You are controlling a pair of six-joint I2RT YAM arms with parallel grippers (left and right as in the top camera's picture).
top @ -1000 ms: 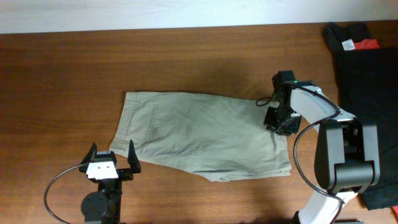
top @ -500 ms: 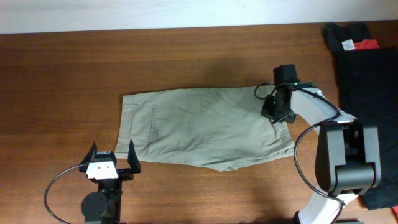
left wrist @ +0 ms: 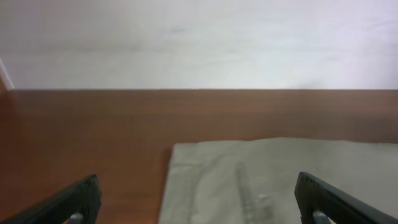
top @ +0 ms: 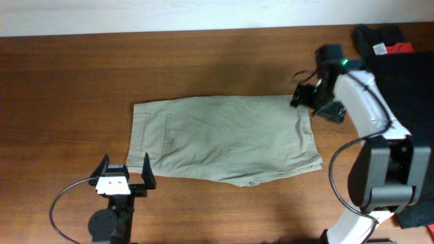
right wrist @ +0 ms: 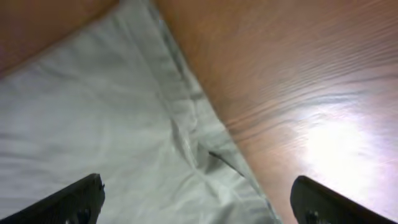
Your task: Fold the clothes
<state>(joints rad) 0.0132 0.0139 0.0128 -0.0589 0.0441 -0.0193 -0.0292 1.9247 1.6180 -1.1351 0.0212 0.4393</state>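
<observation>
The clothes, a pair of light khaki shorts (top: 224,139), lie flat across the middle of the brown table (top: 68,81), waistband to the left. My right gripper (top: 317,103) hovers open over their far right corner with nothing between its fingers. In the right wrist view the shorts' hem (right wrist: 93,124) lies under the right gripper (right wrist: 196,202), apart from it. My left gripper (top: 125,164) stands open at the shorts' near left edge. The left wrist view shows the left gripper (left wrist: 199,205) wide apart before the waistband end of the shorts (left wrist: 280,180).
A pile of dark clothing (top: 400,88) with a red label (top: 401,48) covers the table's right side, close to the right arm. A white wall (left wrist: 199,43) runs along the table's far edge.
The right gripper first pulled the shorts' right end toward the far side, then opened, let go and moved up and to the right. The left arm stayed put.
</observation>
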